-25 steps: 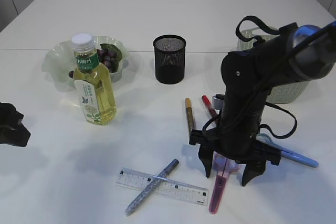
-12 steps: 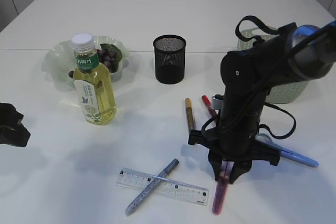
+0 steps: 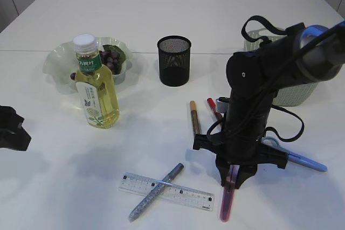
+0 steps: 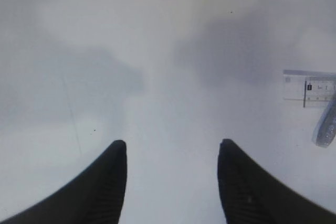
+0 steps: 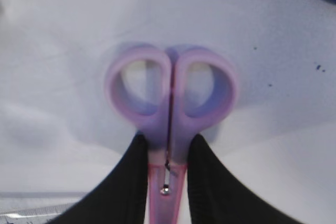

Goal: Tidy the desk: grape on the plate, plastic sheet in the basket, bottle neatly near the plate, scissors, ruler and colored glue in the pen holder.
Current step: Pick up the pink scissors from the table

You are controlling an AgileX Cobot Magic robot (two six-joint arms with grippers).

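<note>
My right gripper [image 3: 235, 180] is shut on the purple scissors [image 5: 169, 108] just below the handle loops; their pink sheath [image 3: 226, 206] lies on the table at the front right. My left gripper [image 4: 172, 145] is open and empty over bare table at the far left [image 3: 11, 129]. The clear ruler [image 3: 166, 191] lies at the front with a grey glitter glue pen [image 3: 155, 191] across it. Gold [image 3: 194, 116] and red [image 3: 213, 108] glue pens lie in the middle. The black mesh pen holder [image 3: 174, 60] stands behind. The bottle [image 3: 96, 84] stands by the plate [image 3: 56, 63] of grapes [image 3: 110, 58].
A pale green basket [image 3: 294, 94] stands at the right, partly behind my right arm. A pair of blue scissors [image 3: 306, 162] lies right of the right gripper. The ruler's end [image 4: 311, 86] and grey pen tip [image 4: 325, 127] show at the right of the left wrist view.
My right gripper has closed from wide open onto the scissors, and the sheath tip has shifted slightly toward the front. The left arm has not moved.
</note>
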